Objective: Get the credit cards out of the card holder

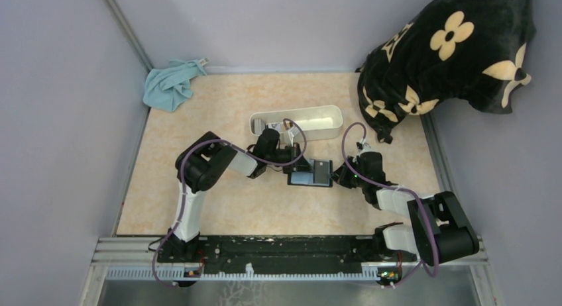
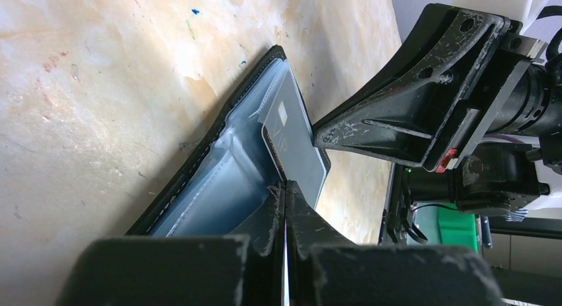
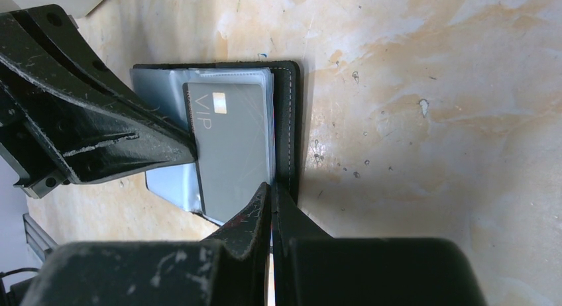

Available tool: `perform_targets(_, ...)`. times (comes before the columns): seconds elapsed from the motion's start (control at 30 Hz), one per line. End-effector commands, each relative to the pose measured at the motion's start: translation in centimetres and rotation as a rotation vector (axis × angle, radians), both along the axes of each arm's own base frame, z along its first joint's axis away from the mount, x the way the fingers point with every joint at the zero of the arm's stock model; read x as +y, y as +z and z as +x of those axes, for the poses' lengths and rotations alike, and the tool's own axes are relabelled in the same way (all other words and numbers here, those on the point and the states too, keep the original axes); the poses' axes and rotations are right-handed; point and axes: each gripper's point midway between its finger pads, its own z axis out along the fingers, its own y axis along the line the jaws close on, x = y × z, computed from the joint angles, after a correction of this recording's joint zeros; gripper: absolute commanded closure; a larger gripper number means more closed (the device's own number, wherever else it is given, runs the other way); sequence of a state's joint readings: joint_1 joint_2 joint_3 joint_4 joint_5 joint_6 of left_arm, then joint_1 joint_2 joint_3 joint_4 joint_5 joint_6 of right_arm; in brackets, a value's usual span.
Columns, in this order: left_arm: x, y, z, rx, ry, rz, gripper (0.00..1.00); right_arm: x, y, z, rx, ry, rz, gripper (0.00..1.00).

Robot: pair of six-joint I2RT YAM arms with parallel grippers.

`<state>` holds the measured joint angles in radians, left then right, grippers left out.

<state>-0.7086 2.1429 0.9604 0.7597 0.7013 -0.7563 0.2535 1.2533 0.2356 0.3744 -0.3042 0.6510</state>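
Behind the wallet (image 1: 309, 174), toward the back of the table (image 1: 219, 206), I see a white tray (image 1: 326, 114) lying crosswise, close to my left arm's wrist but apart from the wallet. A blue cloth (image 1: 169, 86) is bunched in the far left corner. A black cushion (image 1: 450, 48) with cream flowers slumps over the far right corner. Both are well away from the work.

The wallet lies open and flat mid-table between the arms. A grey card (image 3: 235, 147) marked VIP rests on its clear sleeves. My left gripper (image 2: 285, 187) has its jaws pressed together, tips at the card's edge. I cannot tell whether the card is nipped between them. My right gripper (image 3: 270, 188) is likewise closed tight, tips at the wallet's black border beside the card, and I can't say if it pinches anything.

From the right wrist, the left gripper's body covers part of the wallet's left side. From the left wrist, my own fingers hide the near end of wallet and card. From above, both wrists crowd the wallet and its slots are too small to read. I can't make out the tray's contents or how many cards sit under the sleeves.
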Motion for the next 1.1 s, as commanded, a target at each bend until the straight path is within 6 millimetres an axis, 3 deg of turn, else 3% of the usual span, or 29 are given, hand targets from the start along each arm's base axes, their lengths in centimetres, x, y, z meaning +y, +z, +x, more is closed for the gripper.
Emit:
perform_targets(0.0,4.2,-6.0,-3.4,0.311,0.043,0.195,1.0,0.1,-0.5,-0.2,0.01,0.007,-0.01,1.0)
perform_targets(0.2,5.9,-5.5,-2.7,0.298,0.049,0.206,1.0,0.2,-0.5,0.0,0.01,0.006,-0.006,1.0)
perform_targets(0.6,8.7,-5.8,-3.1,0.319,0.045,0.248,1.0,0.1,-0.6,-0.1,0.013,0.006,-0.011,1.0)
perform_targets(0.77,9.5,-4.3,-2.3,0.286,0.064,0.233,1.0,0.1,-0.6,0.0,0.01,0.005,-0.008,1.0)
perform_targets(1.07,8.8,-0.4,-1.0,0.232,0.073,0.168,1.0,0.1,-0.4,-0.1,0.007,0.006,-0.009,1.0)
